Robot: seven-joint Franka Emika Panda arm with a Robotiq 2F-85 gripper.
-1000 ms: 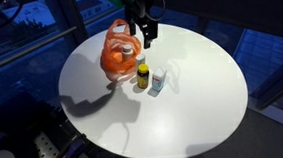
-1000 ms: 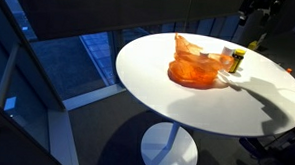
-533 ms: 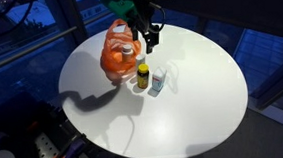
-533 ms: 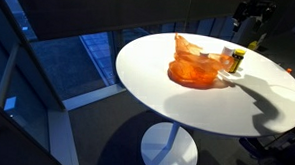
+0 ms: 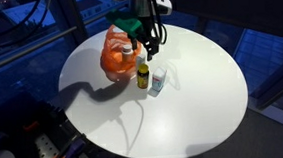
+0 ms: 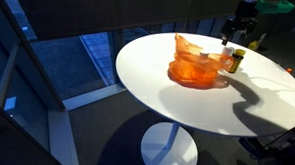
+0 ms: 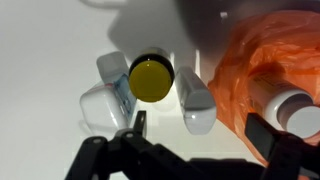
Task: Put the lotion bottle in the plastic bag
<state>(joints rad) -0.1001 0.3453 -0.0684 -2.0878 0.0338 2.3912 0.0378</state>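
An orange plastic bag [image 5: 116, 55] sits on the round white table [image 5: 193, 95]; it also shows in the other exterior view [image 6: 196, 65] and at the right of the wrist view [image 7: 262, 62]. A white lotion bottle [image 7: 197, 103] stands beside the bag. Next to it are a yellow-capped bottle [image 7: 151, 78] [image 5: 142, 76] [image 6: 236, 60] and a white bottle [image 7: 103, 97] [image 5: 159, 83] with a blue label. My gripper [image 7: 203, 130] [image 5: 151, 48] [image 6: 230, 36] is open and empty, above the white bottle, which lies between its fingers. A white-capped bottle [image 7: 300, 113] sits in the bag.
The table edge [image 6: 137, 87] drops to a dark floor. Glass walls [image 5: 38, 36] stand behind the table. The arm's shadow [image 5: 102, 92] falls across the tabletop.
The gripper has come down and slightly toward the bottles beside the bag. The bottles and the bag have not moved.
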